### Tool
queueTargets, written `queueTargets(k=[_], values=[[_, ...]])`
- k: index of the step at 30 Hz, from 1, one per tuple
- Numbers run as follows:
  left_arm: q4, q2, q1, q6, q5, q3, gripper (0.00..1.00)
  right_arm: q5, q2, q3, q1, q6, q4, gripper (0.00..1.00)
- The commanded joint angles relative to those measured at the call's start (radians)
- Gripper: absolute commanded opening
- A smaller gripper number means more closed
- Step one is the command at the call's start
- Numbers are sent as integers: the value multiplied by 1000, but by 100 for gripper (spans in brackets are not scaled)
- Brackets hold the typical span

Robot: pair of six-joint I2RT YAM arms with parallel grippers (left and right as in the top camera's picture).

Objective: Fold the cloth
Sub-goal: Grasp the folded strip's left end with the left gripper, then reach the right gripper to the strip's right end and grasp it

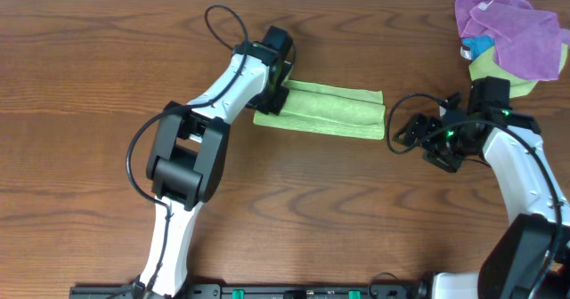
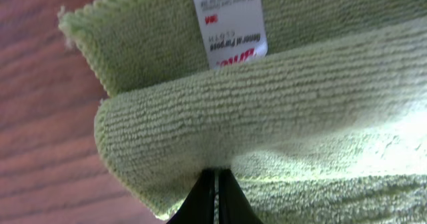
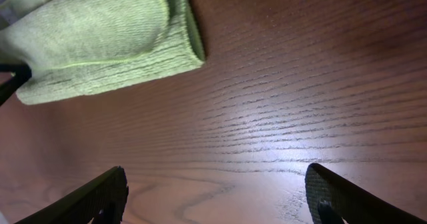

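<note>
**Position.** The cloth (image 1: 322,109) lies as a narrow folded band just above the centre of the overhead frame. It is flat on the worktop (image 1: 107,59), with its long axis running left to right. The left gripper (image 1: 272,96) sits at the band's left end, jaws pressed together against the fold; whether a layer is caught between them cannot be told. The right gripper (image 1: 405,132) hangs just off the band's right end, jaws spread, with nothing between them.

**Handling, as judged.** The fabric is soft, light and ribbed. It is limp, so it will sag and drag unless carried by an edge or corner. The texture should give a sure grip. For a further end-to-end fold, a pinch at an end corner through all layers looks the best hold.

**Views.**
- Overhead alone gives the whole band, both arms and the other cloths (image 1: 509,30) heaped at upper right.
- Left wrist alone shows the white tag (image 2: 229,24) at top centre, partly covered by the rounded fold.
- Right wrist alone shows the band's layered right end at upper left, and bare wood between its fingers (image 3: 87,201).
</note>
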Motion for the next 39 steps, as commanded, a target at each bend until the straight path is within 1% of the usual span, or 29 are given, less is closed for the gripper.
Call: queueTargets(k=[1, 6, 11, 14, 19, 20, 23, 31, 35, 39], values=[[-41, 20, 51, -8, -38, -52, 6, -15, -13, -5, -2, 5, -3, 85], [-80, 18, 91, -19, -34, -52, 6, -15, -13, -5, -2, 5, -3, 85], [-111, 17, 98, -35, -16, -52, 6, -15, -13, -5, 3, 5, 11, 85], [-124, 17, 91, -43, 17, -52, 6, -15, -13, -5, 27, 6, 57, 82], [-133, 17, 74, -61, 29, -52, 6, -19, 0, -5, 56, 71, 183, 81], [-134, 17, 69, -61, 29, -52, 6, -60, 19, -5, 56, 74, 225, 80], [-134, 17, 64, -61, 29, -52, 6, -134, 83, -5, 56, 100, 293, 80], [-134, 17, 64, -60, 33, -52, 6, -377, 283, -1, 55, 118, 476, 78], [-133, 17, 64, -60, 33, -52, 6, -426, 326, 29, 55, 133, 511, 78], [-130, 17, 64, -60, 34, -52, 6, -478, 359, 76, 56, 132, 511, 76]])
